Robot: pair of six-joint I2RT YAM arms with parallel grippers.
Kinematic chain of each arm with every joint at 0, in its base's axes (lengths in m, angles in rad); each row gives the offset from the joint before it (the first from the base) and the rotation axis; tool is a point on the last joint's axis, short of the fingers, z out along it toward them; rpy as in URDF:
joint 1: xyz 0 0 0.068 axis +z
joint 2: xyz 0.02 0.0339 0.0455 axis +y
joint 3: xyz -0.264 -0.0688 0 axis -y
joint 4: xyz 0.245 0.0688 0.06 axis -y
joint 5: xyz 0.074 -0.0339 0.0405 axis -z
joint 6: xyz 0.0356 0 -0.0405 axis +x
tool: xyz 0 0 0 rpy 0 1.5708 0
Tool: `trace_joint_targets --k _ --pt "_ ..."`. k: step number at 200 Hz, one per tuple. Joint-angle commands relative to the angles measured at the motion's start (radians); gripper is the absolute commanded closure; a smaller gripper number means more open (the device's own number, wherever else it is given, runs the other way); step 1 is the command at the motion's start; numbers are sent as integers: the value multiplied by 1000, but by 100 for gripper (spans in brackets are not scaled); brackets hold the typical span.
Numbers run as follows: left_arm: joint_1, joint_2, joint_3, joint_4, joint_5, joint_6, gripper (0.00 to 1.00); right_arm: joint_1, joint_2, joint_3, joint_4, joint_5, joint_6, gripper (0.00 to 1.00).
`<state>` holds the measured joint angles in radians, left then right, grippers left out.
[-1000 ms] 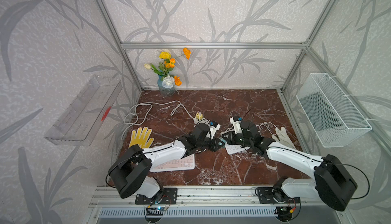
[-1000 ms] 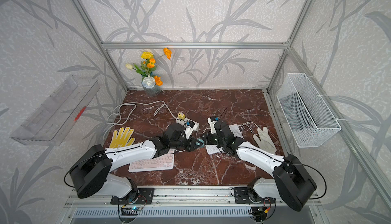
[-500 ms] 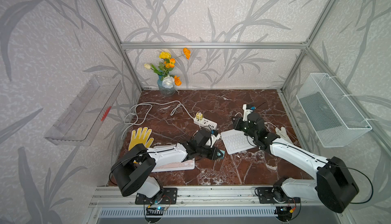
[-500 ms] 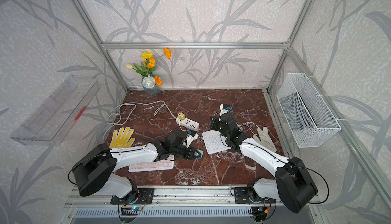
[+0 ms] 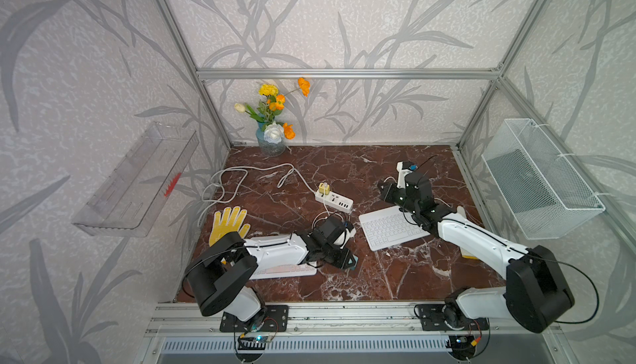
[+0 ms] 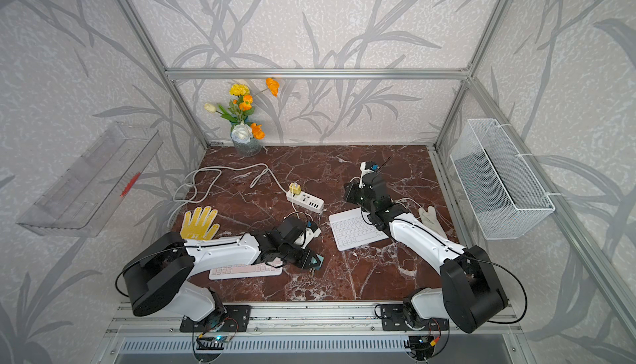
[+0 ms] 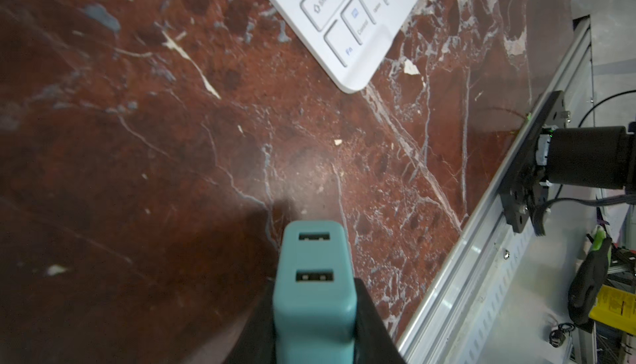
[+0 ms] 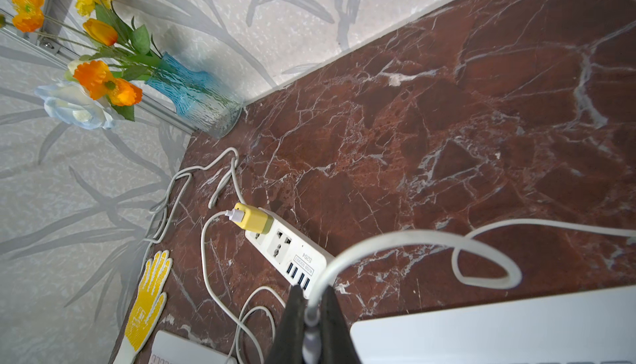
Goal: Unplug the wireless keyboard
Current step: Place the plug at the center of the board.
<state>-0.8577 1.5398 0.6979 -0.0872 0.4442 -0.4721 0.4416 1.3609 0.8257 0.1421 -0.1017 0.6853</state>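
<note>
Glossy marble-look table point(image 5: 344, 173); keyboard point(image 5: 385, 231) seemingly matt plastic.

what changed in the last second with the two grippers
The grippers pulled apart. The left gripper, shut on the teal charger, drew back toward the front edge. The right gripper, shut on the white cable, swung toward the back right. The cable is clear of the charger, whose two ports show empty. The white keyboard, power strip and yellow glove stayed about where they were.

Grey leaf-patterned walls point(image 5: 344, 18) enclose a red marble table point(image 5: 344, 166); a clear shelf point(image 5: 137, 180) hangs left, a wire basket point(image 5: 537, 180) right.
</note>
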Motion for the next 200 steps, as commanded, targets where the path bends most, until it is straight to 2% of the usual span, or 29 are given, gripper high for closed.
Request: trace_joint_targets --k 1,42,88,96,97,109,139,162,200 --pt "16 42 65 -18 -83 6 95 -17 -5 34 -132 -121 -29 100" --pt "67 126 137 -48 -81 -13 94 -18 -83 -33 -217 -169 -41 100" --pt "113 161 124 -8 68 -57 87 -27 -158 -115 -228 -114 -37 100" --pt "112 161 121 -8 88 -60 83 -29 -161 -111 -247 -107 -42 100" --pt "112 160 121 -9 90 -60 79 -29 -161 -111 -250 -106 -41 100" --pt "112 155 124 -26 94 -59 61 -30 -159 -100 -280 -98 -72 100" --pt "110 118 140 -128 60 -22 36 -33 -132 -49 -403 -62 -129 100" --pt "112 78 159 -202 25 1 30 -32 -100 -23 -478 -68 -166 100" --pt "111 37 280 -352 -54 60 28 -69 -113 -46 -489 2 -184 100"
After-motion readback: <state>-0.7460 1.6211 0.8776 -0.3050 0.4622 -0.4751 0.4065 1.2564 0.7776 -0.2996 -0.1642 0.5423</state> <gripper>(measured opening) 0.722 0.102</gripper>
